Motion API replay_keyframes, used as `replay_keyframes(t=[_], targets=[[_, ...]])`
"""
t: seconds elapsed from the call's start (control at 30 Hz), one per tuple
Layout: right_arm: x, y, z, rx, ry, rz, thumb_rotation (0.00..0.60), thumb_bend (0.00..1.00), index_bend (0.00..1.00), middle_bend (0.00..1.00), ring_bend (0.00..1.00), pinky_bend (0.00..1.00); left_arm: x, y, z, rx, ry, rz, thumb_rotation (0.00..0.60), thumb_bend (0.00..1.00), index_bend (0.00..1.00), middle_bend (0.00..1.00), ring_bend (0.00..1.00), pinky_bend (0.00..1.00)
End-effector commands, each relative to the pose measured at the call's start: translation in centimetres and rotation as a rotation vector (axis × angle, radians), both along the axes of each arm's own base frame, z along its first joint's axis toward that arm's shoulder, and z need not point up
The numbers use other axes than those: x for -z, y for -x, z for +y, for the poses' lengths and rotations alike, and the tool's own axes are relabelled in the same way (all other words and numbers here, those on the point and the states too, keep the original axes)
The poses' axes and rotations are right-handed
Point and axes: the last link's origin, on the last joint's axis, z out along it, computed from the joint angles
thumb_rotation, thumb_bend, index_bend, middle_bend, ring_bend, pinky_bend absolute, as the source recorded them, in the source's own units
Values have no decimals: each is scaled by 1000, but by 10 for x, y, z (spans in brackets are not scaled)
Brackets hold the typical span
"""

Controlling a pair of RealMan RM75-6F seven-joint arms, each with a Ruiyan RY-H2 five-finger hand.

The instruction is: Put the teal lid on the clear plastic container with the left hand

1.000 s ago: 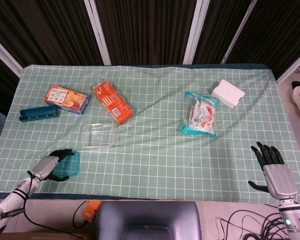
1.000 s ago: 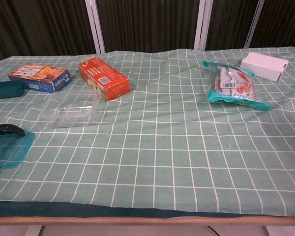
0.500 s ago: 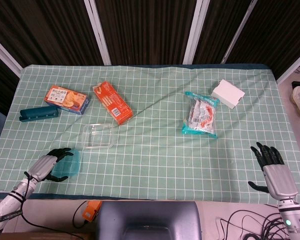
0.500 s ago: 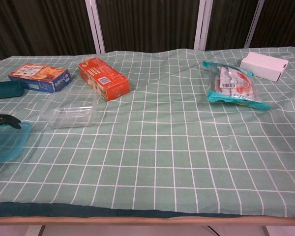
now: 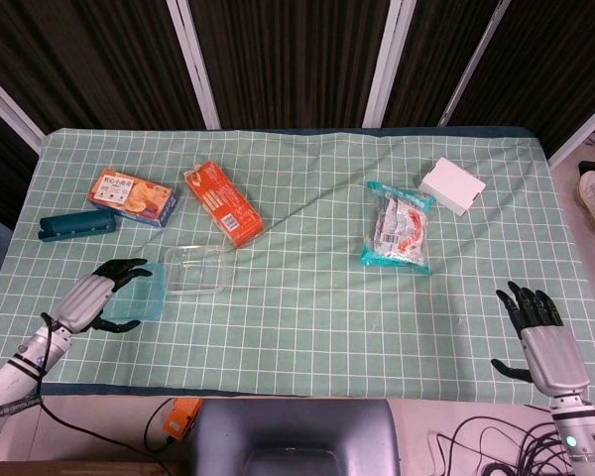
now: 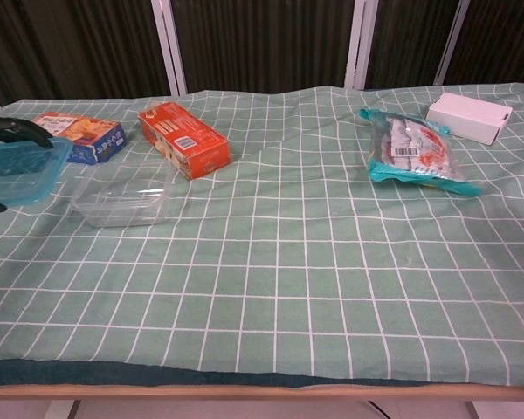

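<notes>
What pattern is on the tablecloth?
The tablecloth is pale green with a white grid of squares, clearest in the head view.

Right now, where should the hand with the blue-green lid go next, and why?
Probably a short move to its right, over the clear plastic container. The left hand holds the teal lid lifted off the cloth in the chest view, and the lid sits just left of the container, not yet above it.
</notes>
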Motion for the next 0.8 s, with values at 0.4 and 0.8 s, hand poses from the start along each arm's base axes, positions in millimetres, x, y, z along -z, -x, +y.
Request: replay_keyframes(t=[0.4,0.8], targets=[[-8,4,-5,15,-5,-27,600,151,0,0,0,0,48,-69,72,-115,78,26,600,244,211,600,535,581],[-18,6,-4,10,4,-57,600,151,0,0,0,0,76,-73,77,-171,74,53,600,243,212,601,537,583]])
